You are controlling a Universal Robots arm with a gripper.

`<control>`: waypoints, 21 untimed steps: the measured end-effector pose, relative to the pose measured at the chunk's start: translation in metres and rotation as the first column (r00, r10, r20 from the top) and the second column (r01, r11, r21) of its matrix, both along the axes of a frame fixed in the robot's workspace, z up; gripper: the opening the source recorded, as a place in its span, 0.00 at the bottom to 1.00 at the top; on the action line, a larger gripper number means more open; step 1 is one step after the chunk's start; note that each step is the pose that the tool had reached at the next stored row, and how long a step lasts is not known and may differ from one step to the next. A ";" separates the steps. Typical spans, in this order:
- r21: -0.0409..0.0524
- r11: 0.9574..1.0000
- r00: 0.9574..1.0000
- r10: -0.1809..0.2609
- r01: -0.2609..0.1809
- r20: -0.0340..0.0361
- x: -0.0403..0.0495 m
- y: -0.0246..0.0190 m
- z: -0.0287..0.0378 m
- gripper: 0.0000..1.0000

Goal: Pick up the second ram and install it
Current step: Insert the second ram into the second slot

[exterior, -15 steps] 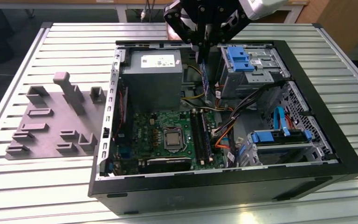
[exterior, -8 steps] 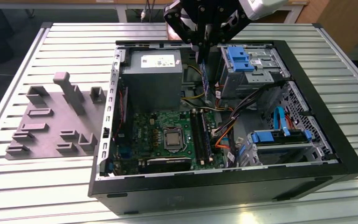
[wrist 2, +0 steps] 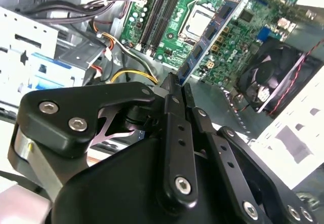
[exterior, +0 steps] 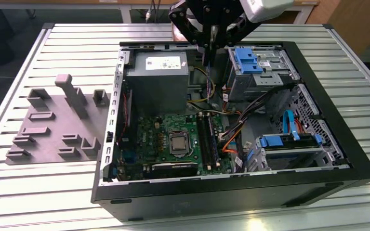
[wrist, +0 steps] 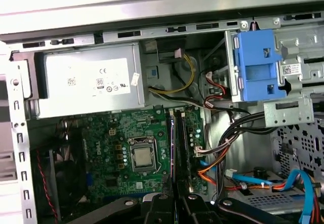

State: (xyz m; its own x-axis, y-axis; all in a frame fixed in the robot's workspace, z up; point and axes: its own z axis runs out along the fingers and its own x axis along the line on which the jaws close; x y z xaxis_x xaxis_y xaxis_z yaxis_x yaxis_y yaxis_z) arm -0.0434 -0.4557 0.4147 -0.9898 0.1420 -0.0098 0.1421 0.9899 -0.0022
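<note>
The second ram (wrist 2: pixel 215 29) is a thin blue circuit-board stick with dark chips, and my gripper (wrist 2: pixel 176 85) is shut on one end of it. The stick reaches out from the fingers over the green motherboard (wrist 2: pixel 202 11). In the exterior view the gripper (exterior: pixel 206 50) hangs over the back of the open computer case, between the power supply and the drive bay, with the ram (exterior: pixel 205 60) below it. In the first wrist view the ram (wrist: pixel 172 148) appears edge-on, above and roughly in line with the long dark memory slots (wrist: pixel 183 148) beside the processor (wrist: pixel 142 155).
A grey power supply (exterior: pixel 158 79) sits at the exterior view's left of the gripper. A drive bay with blue clips (exterior: pixel 244 60) is at its right. Bundled cables (exterior: pixel 236 130) run beside the slots. A case fan (wrist 2: pixel 273 77) sits by the board. A grey fixture tray (exterior: pixel 56 125) lies outside the case.
</note>
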 end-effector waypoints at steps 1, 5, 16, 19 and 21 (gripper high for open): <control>0.000 1.000 1.000 -0.008 0.008 0.000 0.0000 0.0000 -0.0004 0.14; 0.000 0.999 0.999 0.035 -0.035 0.000 0.0000 0.0000 -0.0019 0.14; 0.000 0.993 0.993 0.119 -0.119 -0.001 0.0016 0.0001 -0.0159 0.14; 0.000 0.993 0.993 0.120 -0.120 -0.001 0.0016 0.0001 -0.0215 0.14; 0.000 0.993 0.993 0.120 -0.120 -0.001 0.0016 0.0001 -0.0240 0.14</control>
